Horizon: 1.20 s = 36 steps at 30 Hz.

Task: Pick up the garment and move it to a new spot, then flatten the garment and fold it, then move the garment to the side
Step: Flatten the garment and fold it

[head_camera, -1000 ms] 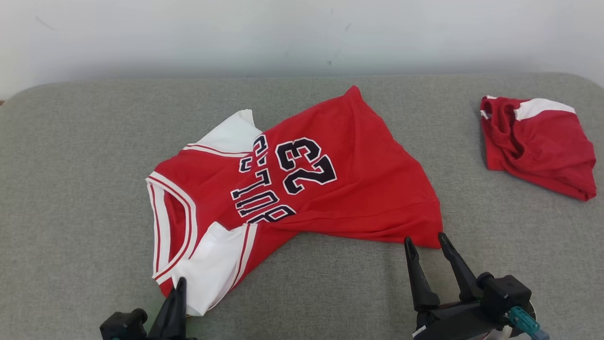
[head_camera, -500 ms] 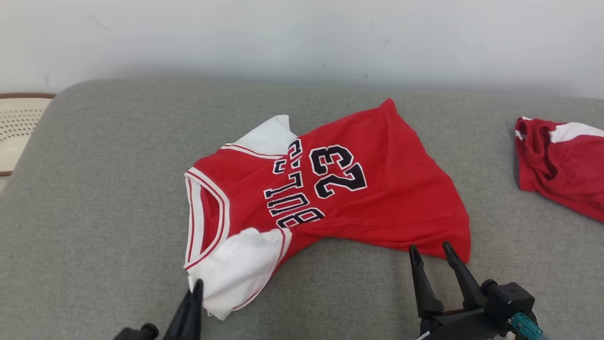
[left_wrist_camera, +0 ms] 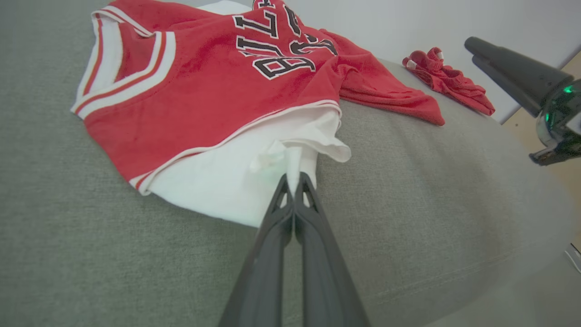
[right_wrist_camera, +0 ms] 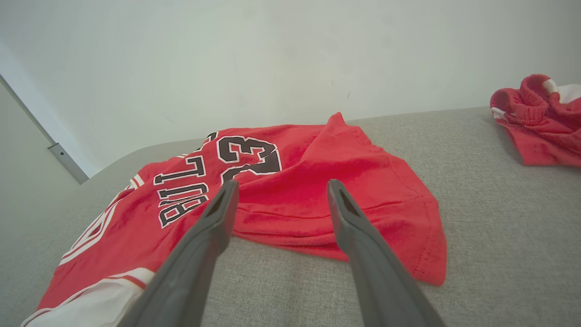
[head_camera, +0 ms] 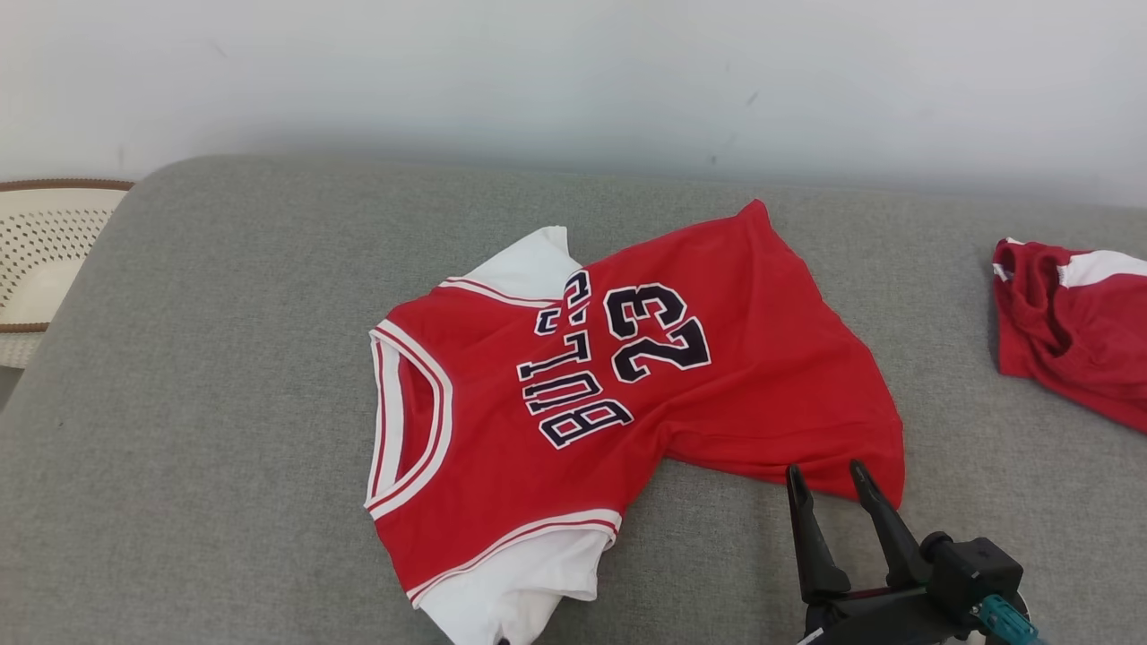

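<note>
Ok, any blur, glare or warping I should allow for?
Head view: soft even light, no glare, jersey lettering crisp. Left wrist view: wide-angle warp bows the cushion; left hand, shut on the jersey, looks soft near the lens. Right wrist view: open right hand blurred, jersey sharp.

**Grey padded worktop [head_camera: 224, 358] with clothes on it**

The fabric-covered worktop has a rounded far-left corner. A red jersey [head_camera: 735, 376] with white sleeves and the number 23 lies spread near its middle, collar toward the left. A crumpled red-and-white garment [head_camera: 1075, 349] lies well apart, at the right.
</note>
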{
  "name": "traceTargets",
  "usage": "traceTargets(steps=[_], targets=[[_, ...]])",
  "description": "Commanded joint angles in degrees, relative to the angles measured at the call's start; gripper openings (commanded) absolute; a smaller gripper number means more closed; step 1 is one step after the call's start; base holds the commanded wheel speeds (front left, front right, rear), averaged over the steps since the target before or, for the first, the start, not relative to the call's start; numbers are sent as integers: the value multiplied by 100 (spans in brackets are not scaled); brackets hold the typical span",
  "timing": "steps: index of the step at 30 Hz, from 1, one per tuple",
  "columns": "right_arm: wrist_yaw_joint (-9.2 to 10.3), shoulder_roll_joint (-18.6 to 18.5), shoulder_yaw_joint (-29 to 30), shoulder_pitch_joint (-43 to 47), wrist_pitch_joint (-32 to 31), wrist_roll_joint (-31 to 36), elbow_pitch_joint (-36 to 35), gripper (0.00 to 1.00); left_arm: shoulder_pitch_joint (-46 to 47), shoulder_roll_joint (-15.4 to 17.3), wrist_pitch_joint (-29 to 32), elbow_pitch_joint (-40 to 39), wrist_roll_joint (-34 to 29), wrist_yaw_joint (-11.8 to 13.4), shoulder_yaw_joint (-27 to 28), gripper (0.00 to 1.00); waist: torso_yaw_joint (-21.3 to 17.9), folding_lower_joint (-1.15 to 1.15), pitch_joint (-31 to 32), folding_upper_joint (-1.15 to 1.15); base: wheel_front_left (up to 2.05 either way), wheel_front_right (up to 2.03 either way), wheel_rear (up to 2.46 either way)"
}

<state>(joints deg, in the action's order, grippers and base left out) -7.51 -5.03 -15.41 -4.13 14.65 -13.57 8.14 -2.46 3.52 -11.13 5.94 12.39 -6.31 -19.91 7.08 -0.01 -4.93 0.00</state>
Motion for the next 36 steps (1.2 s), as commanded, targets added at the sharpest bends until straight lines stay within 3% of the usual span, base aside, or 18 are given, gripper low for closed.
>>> traceTargets(steps=[1,4,5,6,7,8,9,10,11,19,23,36], targets=[[5,-32,13,24,37,5,-1,100,-96,57,38,108,7,-4,-38,0,-21,1,-13,0,0,0,0],[5,-38,8,14,42,1,4,100,-107,80,77,347,69,-10,-52,0,-48,1,-26,0,0,0,0],[5,-43,7,13,41,1,2,100,-102,79,84,424,105,-12,-46,18,-55,1,-30,0,0,0,0],[5,-46,11,14,43,1,2,100,-98,76,75,476,136,-15,-36,21,-58,1,-35,0,0,0,0],[5,-47,18,18,44,4,0,100,-87,89,48,512,123,-9,-17,13,-59,1,-39,0,0,0,0],[5,-49,29,23,45,4,0,100,-80,105,38,544,132,-2,-5,13,-58,1,-43,0,0,0,0],[5,-53,37,29,46,6,-2,100,-65,105,9,556,157,6,13,31,-52,1,-48,0,0,0,0],[5,-57,49,36,48,9,-2,100,-40,112,-27,542,157,9,27,71,-44,1,-48,0,0,0,0],[5,-61,60,44,48,15,5,100,-27,107,-63,516,195,3,30,100,-35,1,-47,0,0,0,0],[5,-63,85,44,44,44,17,100,93,197,-336,-136,383,-52,197,100,6,1,-50,0,0,0,0],[5,-62,61,-2,46,38,37,100,219,315,-376,-255,281,49,385,100,-31,1,-62,0,0,0,0],[5,-65,-1,-197,49,12,96,100,958,534,-404,689,404,395,1097,100,-608,1,-270,0,0,0,0]])
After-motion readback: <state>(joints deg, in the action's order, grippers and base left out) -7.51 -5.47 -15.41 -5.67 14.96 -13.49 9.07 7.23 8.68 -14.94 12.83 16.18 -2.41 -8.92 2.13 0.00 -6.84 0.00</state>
